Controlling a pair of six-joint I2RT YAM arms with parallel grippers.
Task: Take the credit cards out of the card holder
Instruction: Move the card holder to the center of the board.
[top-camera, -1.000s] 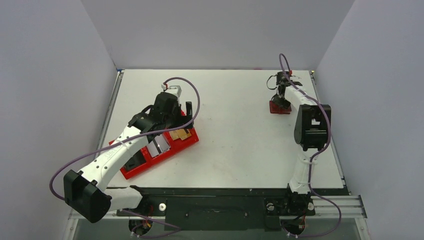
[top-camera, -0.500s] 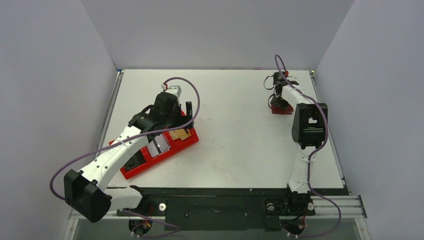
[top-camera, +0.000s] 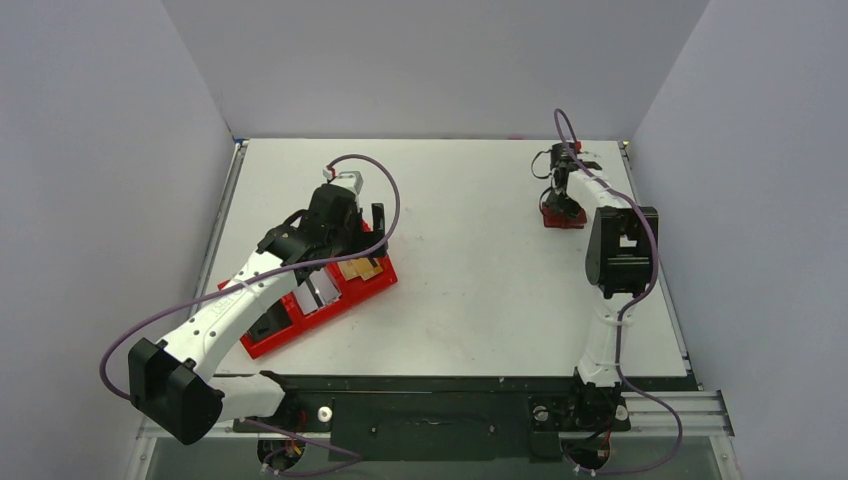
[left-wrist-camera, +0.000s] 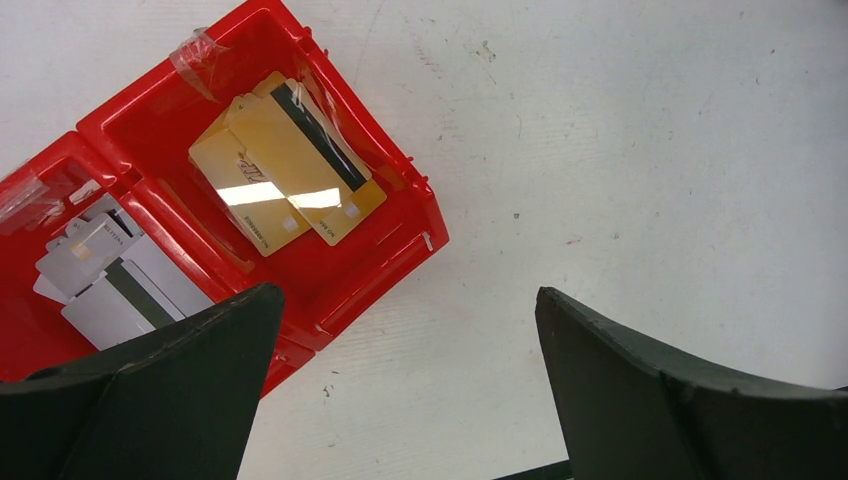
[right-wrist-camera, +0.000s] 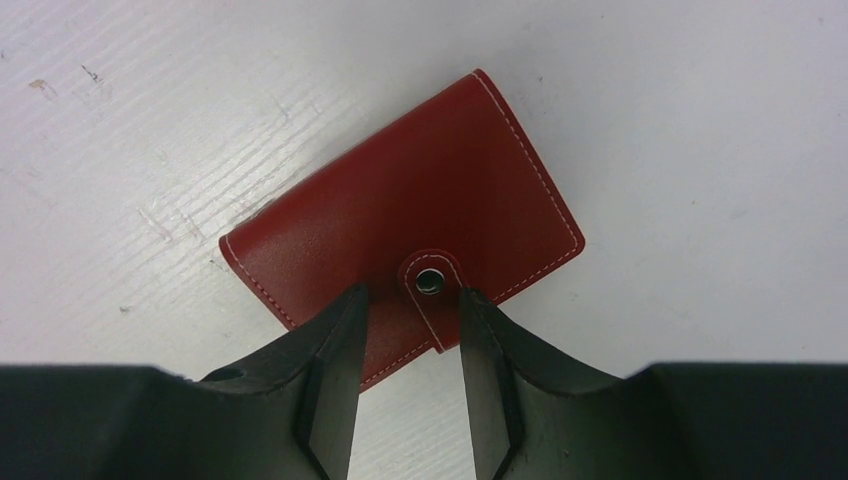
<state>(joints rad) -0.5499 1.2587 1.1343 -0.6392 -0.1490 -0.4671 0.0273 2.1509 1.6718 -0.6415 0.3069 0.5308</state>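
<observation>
The card holder (right-wrist-camera: 400, 200) lies closed on the table, dark red with white stitching, its strap tab (right-wrist-camera: 432, 300) snapped down. From above, the card holder (top-camera: 560, 220) sits at the far right. My right gripper (right-wrist-camera: 412, 292) hangs over its near edge, jaws partly open on either side of the strap tab; the right fingertip touches the strap, the left stands apart. Tan-gold credit cards (left-wrist-camera: 285, 175) and silver-grey ones (left-wrist-camera: 115, 280) lie in a red tray. My left gripper (left-wrist-camera: 408, 295) hovers wide open and empty beside that tray.
The bright red compartment tray (top-camera: 265, 340) sits at the left, partly under the left arm, its rim (left-wrist-camera: 400, 190) close to my left fingers. White table stretches between the two arms. Grey walls close in on three sides.
The right wrist has shifted slightly over the card holder. The left arm has not moved.
</observation>
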